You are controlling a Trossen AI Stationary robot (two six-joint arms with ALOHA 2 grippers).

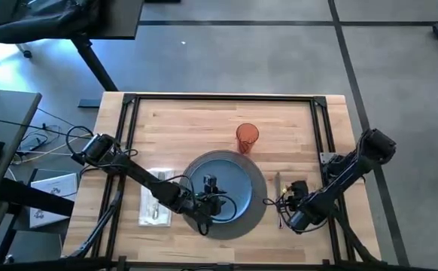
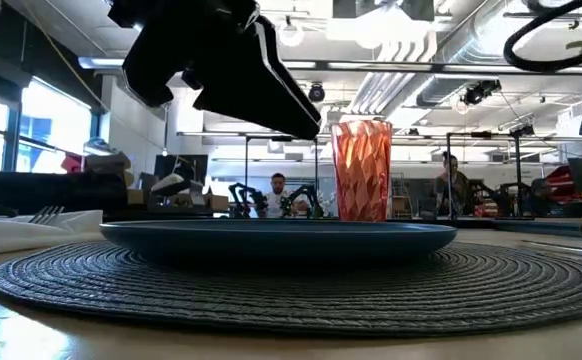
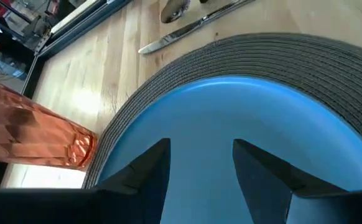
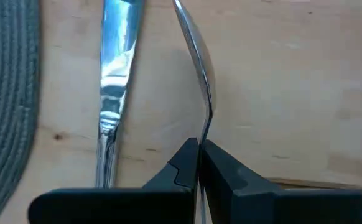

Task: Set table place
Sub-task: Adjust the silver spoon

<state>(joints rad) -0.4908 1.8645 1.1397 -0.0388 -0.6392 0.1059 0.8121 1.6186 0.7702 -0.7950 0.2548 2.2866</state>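
A round dark grey woven placemat [image 1: 258, 213] lies on the wooden table [image 1: 196, 120], and a blue plate [image 1: 230, 177] rests flat on it. My left gripper [image 3: 199, 146] hovers open just above the plate, touching nothing. An orange faceted cup [image 1: 247, 138] stands upright beyond the plate. Right of the mat a knife [image 4: 116, 93] lies flat on the wood. Beside it my right gripper [image 4: 198, 144] is shut on a spoon [image 4: 196, 56]. A fork [image 2: 46, 213] rests on a white napkin [image 1: 153, 205] left of the mat. My right gripper pinches the spoon's thin handle [image 4: 206, 127] between its two fingertips. The spoon is turned on its edge, and its bowl reaches past the fingers, parallel to the knife. Whether the spoon touches the wood, I cannot tell.
Black metal frame rails [image 1: 129, 135] run along the table's left, far and right sides. Bare wood lies between the cup and the far rail. Beyond the table are desks, other robot arms and seated people [image 2: 276, 195].
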